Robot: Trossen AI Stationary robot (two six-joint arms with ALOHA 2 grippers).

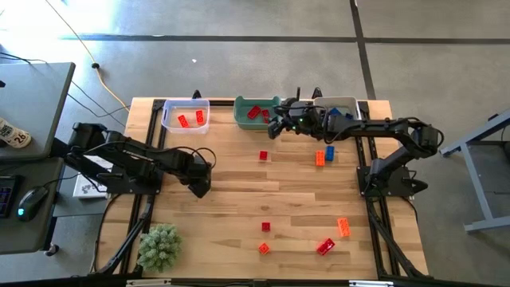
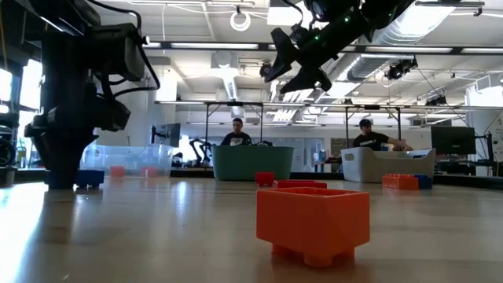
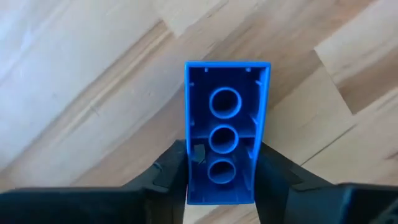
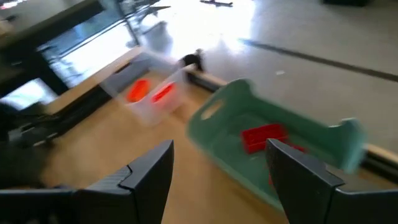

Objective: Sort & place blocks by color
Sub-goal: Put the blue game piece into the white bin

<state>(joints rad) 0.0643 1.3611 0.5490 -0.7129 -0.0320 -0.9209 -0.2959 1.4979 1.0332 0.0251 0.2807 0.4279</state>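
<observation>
- Left tool (image 3: 221,180) sits low on the bench (image 1: 239,199), left of centre, its fingers (image 3: 171,177) part-closed against the two long sides of a blue block (image 3: 227,130) lying hollow side up – the pads look to be on it, though whether the grip is firm I cannot tell
- To do this well, I judge it should finish the squeeze squarely on the long sides before lifting, then rise straight so the block does not twist out
- Clear bin (image 1: 185,115) at the back left holds two orange-red blocks (image 1: 191,119); the green bin (image 1: 259,112) beside it holds red ones (image 1: 255,112)
- Blue should likely go to the pale bin (image 1: 339,105) at the back right, mostly hidden under the right arm – a far carry, so mind that arm
- Loose blocks lie mid-bench: a red one (image 1: 263,155), then an orange and blue pair (image 1: 324,155); more red and orange ones (image 1: 325,246) lie near the front edge
- Right tool (image 1: 275,127) hangs above the green bin, fingers wide apart and holding nothing
</observation>
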